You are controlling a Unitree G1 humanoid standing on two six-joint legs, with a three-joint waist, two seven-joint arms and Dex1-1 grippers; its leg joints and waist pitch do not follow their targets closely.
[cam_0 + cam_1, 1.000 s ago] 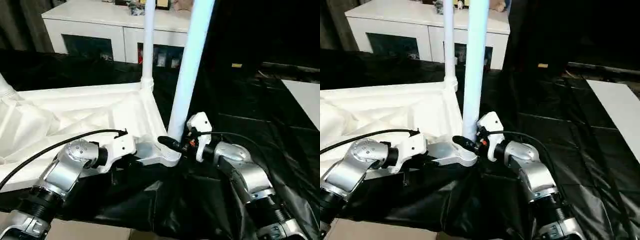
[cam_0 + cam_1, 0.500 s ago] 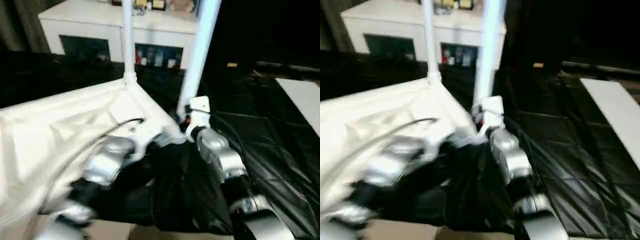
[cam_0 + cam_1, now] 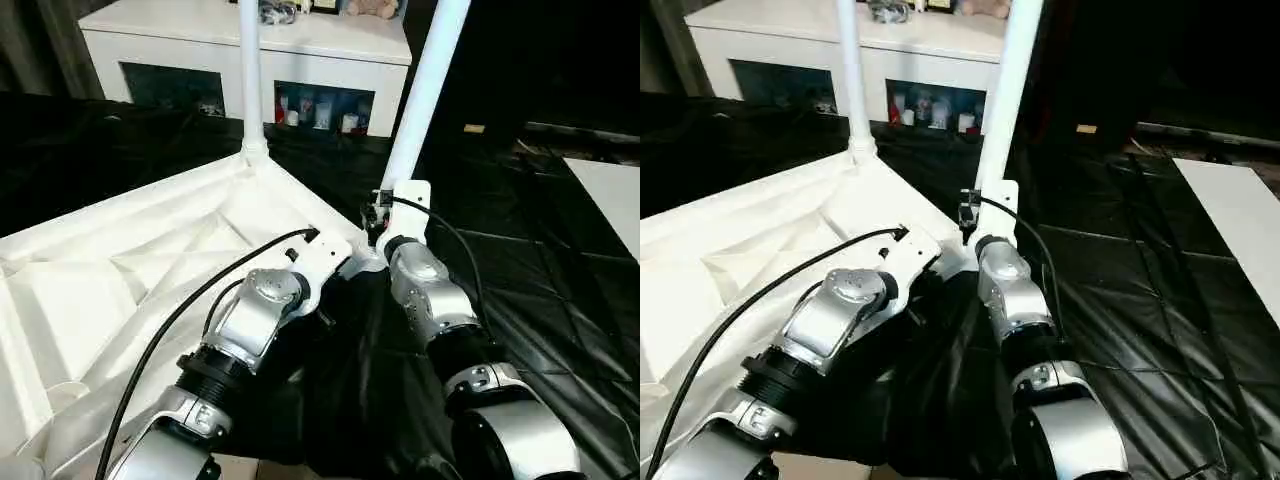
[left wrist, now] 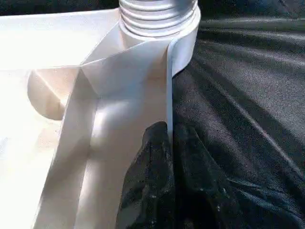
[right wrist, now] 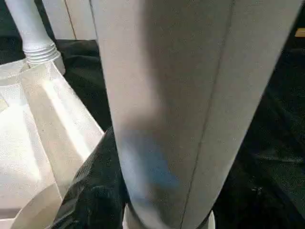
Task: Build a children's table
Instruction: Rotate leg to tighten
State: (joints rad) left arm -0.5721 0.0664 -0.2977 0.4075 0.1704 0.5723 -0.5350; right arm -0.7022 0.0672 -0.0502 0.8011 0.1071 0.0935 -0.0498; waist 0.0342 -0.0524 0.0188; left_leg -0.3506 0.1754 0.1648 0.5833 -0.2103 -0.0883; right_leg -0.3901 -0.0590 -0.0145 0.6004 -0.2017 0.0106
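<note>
The white table top [image 3: 130,270] lies upside down, ribbed underside up. One white leg [image 3: 247,70] stands in the far corner socket. A second leg [image 3: 425,90] stands tilted in the near corner socket [image 4: 159,19]. My right gripper [image 3: 379,222] is at that leg's base, shut on it; in the right wrist view the leg [image 5: 181,95] looms close with a black finger [image 5: 90,191] beside it. My left gripper [image 4: 170,131] is shut on the table top's rim just below the same socket, one finger on each side of the rim.
A white cabinet with glass doors [image 3: 200,45] stands behind the table. Black sheeting [image 3: 540,260] covers the floor around and under the table. A white board [image 3: 612,195] lies at the right edge. A black cable [image 3: 190,300] loops over my left forearm.
The table top has shifted. Both forearms now stretch forward instead of coming in from the sides, and the held corner sits farther out. Both grips remain.
</note>
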